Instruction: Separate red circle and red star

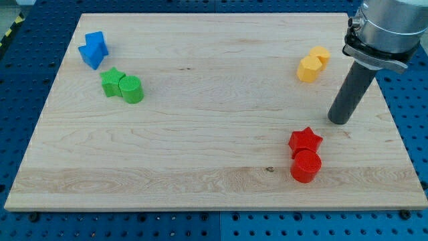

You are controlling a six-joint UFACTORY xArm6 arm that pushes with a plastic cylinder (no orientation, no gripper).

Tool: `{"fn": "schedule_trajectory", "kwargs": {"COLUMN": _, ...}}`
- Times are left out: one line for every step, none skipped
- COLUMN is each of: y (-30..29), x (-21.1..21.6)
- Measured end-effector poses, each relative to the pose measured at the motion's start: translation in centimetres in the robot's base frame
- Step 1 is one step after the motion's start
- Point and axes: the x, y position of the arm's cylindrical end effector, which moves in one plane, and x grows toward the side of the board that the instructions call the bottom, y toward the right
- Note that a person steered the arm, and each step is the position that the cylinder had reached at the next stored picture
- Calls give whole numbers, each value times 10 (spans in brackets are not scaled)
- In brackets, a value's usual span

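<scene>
The red star (pixel 305 140) lies at the view's lower right of the wooden board, and the red circle (pixel 306 166) touches it just below. My tip (pixel 339 122) rests on the board above and to the right of the red star, a short gap away, touching neither red block.
Two yellow blocks (pixel 312 64) sit together at the upper right, left of the rod. A green star (pixel 112 82) and green circle (pixel 132 89) touch at the left. Two blue blocks (pixel 93 49) sit at the upper left. The board's right edge (pixel 394 127) is close to the rod.
</scene>
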Motion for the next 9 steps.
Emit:
{"fn": "schedule_trajectory", "kwargs": {"y": 0, "x": 12}}
{"fn": "schedule_trajectory", "kwargs": {"y": 0, "x": 24}}
{"fn": "schedule_trajectory", "kwargs": {"y": 0, "x": 37}}
{"fn": "schedule_trajectory", "kwargs": {"y": 0, "x": 52}}
{"fn": "schedule_trajectory", "kwargs": {"y": 0, "x": 66}}
{"fn": "schedule_trajectory", "kwargs": {"y": 0, "x": 69}}
{"fn": "schedule_trajectory", "kwargs": {"y": 0, "x": 71}}
{"fn": "schedule_trajectory", "kwargs": {"y": -1, "x": 71}}
{"fn": "schedule_trajectory", "kwargs": {"y": -2, "x": 73}}
